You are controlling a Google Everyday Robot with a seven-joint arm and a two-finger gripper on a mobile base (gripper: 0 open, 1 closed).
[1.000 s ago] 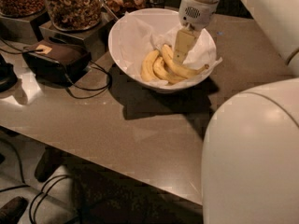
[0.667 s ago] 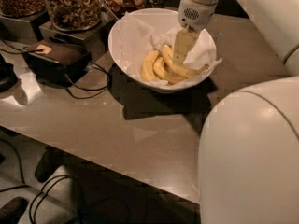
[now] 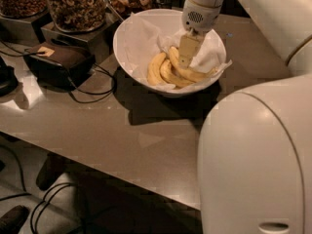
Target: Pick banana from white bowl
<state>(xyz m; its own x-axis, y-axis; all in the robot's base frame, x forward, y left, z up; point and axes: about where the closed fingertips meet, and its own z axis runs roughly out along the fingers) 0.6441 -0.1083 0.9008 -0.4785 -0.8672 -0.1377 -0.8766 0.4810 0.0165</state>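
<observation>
Where the arm is brought down from above, the pincer (image 3: 185, 61) is seen low inside the white bowl (image 3: 117, 41), right at the upper end of the banana (image 3: 197, 75). The banana is laid on crinkled paper at the right of two shorter bananas (image 3: 157, 70). How far the pincer is open, or whether anything is gripped, cannot be told. The bowl is set on the counter (image 3: 122, 130), near glass jars (image 3: 78, 4) and a dark box (image 3: 58, 60).
</observation>
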